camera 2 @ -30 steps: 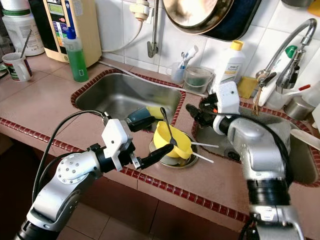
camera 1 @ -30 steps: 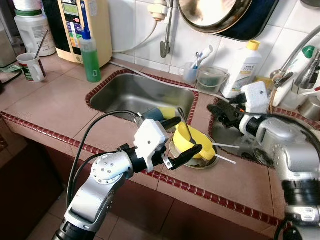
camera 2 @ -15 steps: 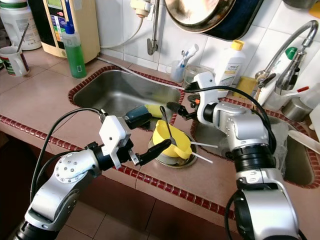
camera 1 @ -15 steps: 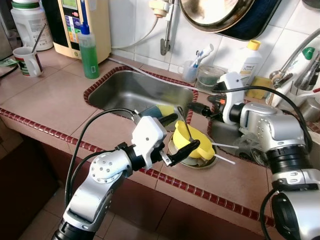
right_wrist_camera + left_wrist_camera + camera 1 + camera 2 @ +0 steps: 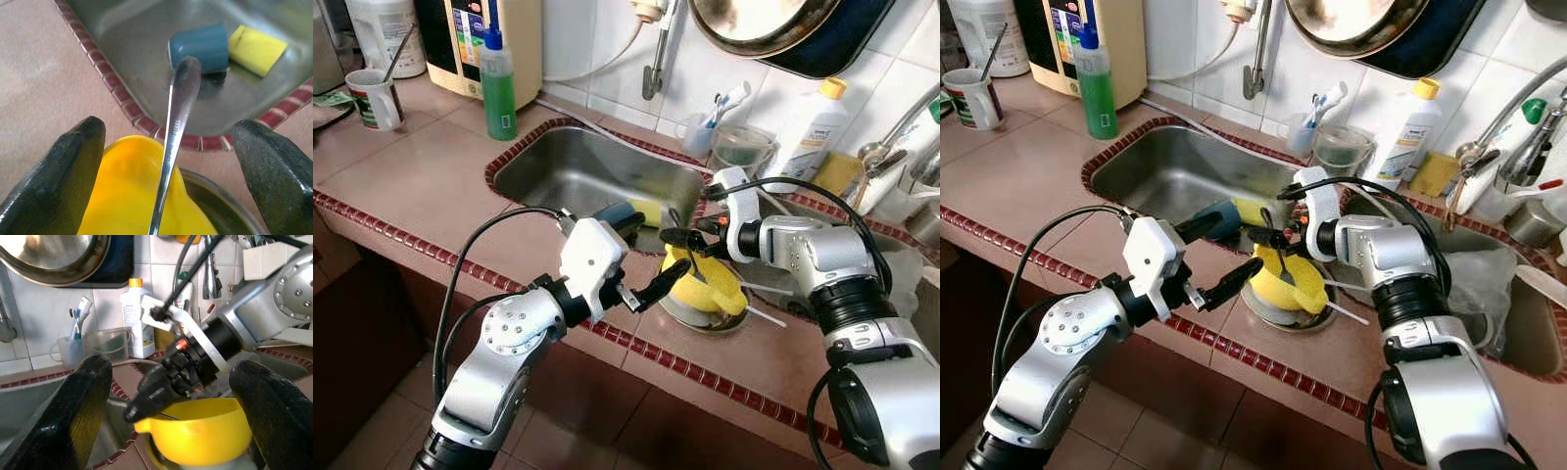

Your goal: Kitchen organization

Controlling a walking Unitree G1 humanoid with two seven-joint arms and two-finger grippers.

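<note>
Counter: a pinkish tiled worktop (image 5: 401, 176) with a dark red tile edge, holding a steel sink (image 5: 578, 176) at about 12 o'clock from the robot.
Yellow bowl: the yellow bowl (image 5: 1291, 281) sits tilted in a shallow metal dish (image 5: 1263, 309) on the counter, just at the sink's near right corner.
Spoon: a metal spoon (image 5: 174, 122) stands in the yellow bowl, its handle rising toward the sink.
Right gripper: the right gripper (image 5: 1273, 238) hovers at the spoon handle above the bowl; fingers (image 5: 58, 181) spread wide on either side of the handle, not touching it.
Left gripper: the left gripper (image 5: 651, 257) is at 9 o'clock of the bowl, just beside it, fingers (image 5: 78, 421) apart, nothing between them.
In the sink: a blue cup (image 5: 200, 49) lying on its side, touching a yellow sponge (image 5: 257, 49).
Back of counter: a green bottle (image 5: 497, 83) at 10 o'clock of the sink, a white mug (image 5: 374, 96) farther left, a white bottle (image 5: 815, 122) at 2 o'clock.
</note>
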